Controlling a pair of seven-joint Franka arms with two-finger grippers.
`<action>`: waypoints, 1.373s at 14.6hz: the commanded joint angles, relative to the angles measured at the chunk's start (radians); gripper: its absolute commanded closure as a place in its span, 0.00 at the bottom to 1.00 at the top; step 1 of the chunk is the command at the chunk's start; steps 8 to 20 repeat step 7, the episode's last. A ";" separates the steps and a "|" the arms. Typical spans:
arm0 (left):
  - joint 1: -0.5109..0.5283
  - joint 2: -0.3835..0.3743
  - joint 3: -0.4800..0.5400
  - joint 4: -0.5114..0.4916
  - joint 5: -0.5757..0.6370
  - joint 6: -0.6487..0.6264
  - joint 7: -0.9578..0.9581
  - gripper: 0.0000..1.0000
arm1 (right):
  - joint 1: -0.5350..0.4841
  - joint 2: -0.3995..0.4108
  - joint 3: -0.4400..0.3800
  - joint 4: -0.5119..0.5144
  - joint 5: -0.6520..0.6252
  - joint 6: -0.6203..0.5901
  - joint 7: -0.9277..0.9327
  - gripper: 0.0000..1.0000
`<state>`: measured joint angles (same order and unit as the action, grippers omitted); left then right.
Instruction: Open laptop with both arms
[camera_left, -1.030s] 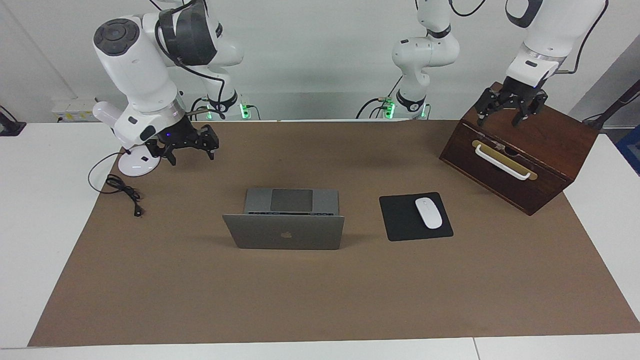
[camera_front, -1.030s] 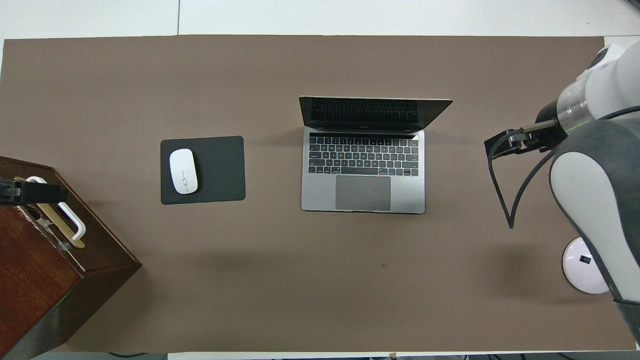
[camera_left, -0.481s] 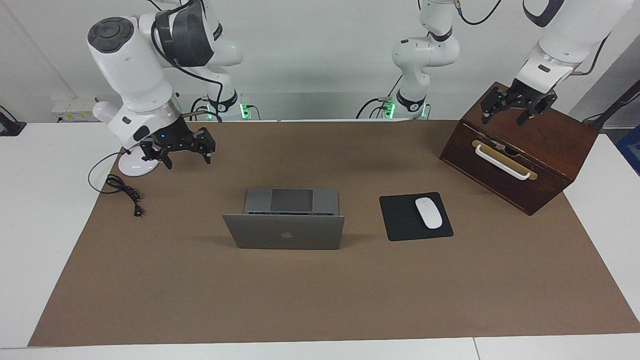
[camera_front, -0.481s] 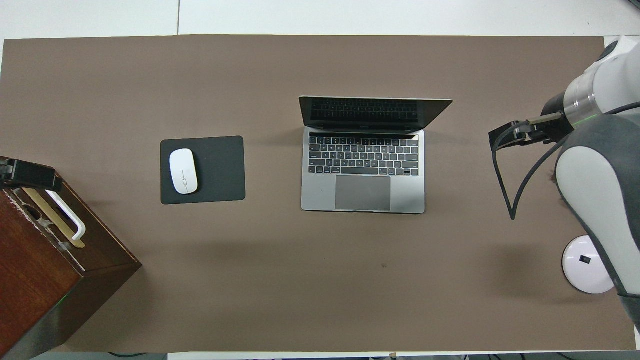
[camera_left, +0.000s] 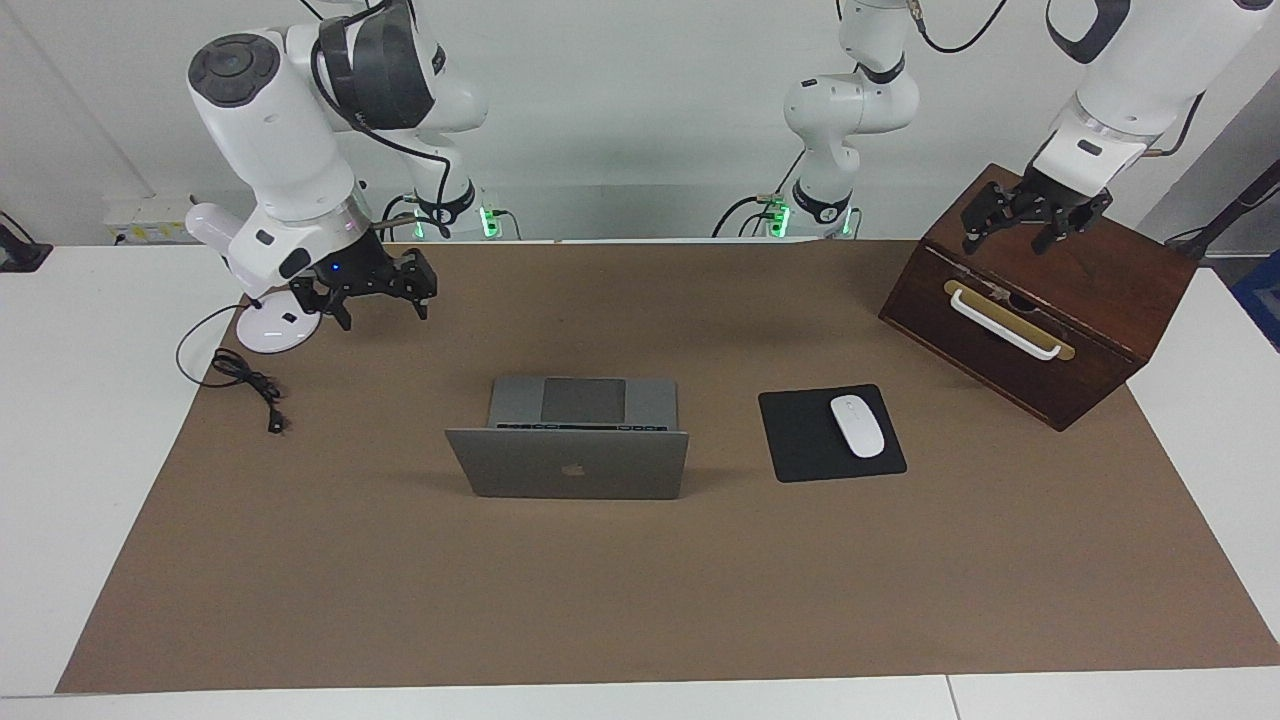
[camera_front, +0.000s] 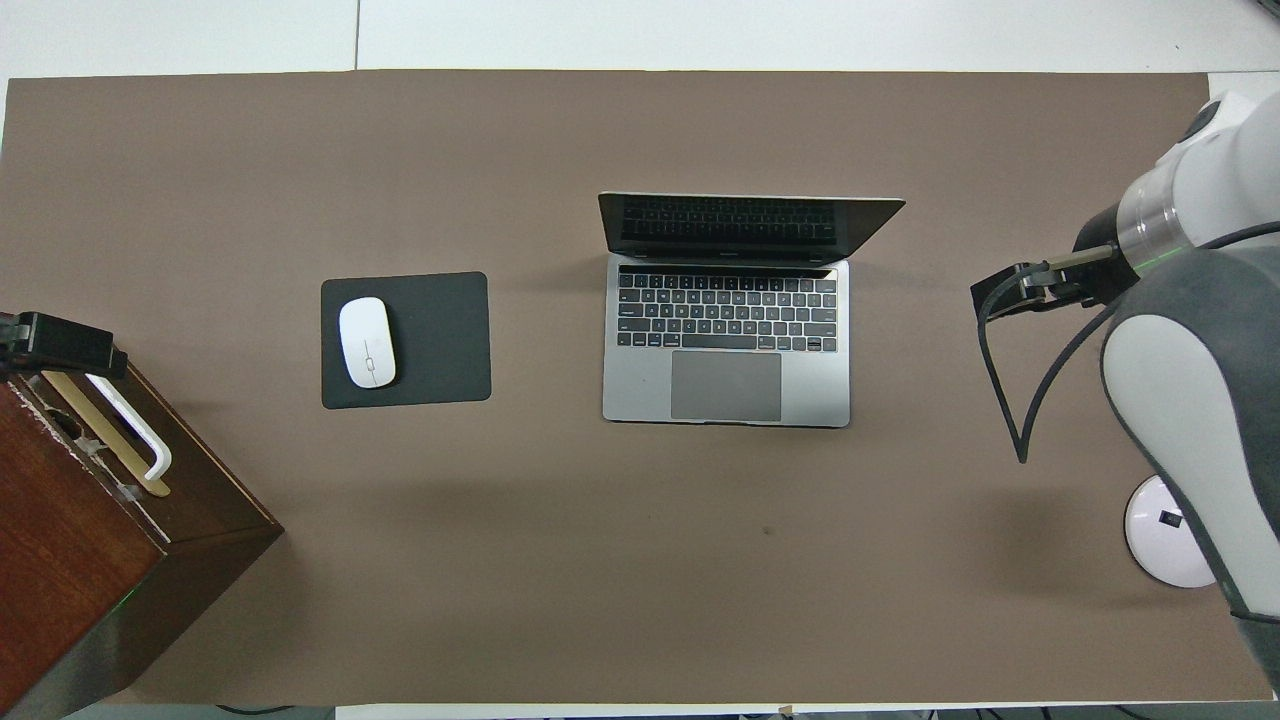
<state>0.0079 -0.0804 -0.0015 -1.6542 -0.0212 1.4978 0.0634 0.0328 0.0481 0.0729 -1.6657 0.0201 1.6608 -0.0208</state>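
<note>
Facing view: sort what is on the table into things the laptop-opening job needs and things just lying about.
Job:
laptop, lid already up
right end effector, over the mat beside the lamp base
left end effector, over the wooden box

Lying about:
mouse
mouse pad
wooden box
lamp base
cable

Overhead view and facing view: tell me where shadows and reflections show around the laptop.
Overhead view: the laptop has its dark screen mirroring the keyboard, and soft wide shadows lie on the brown mat nearer to the robots. Facing view: only a faint shadow beside the lid; no strong glare on the mat.
</note>
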 joint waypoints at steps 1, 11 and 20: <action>0.006 -0.002 -0.005 0.004 0.015 0.018 -0.016 0.00 | 0.004 -0.045 -0.010 -0.049 -0.019 0.000 0.010 0.00; 0.006 -0.001 -0.003 0.002 0.017 0.058 -0.016 0.00 | 0.004 -0.030 -0.016 -0.025 -0.019 0.017 0.010 0.00; 0.006 -0.001 -0.003 0.002 0.017 0.058 -0.016 0.00 | 0.004 -0.030 -0.016 -0.025 -0.019 0.017 0.010 0.00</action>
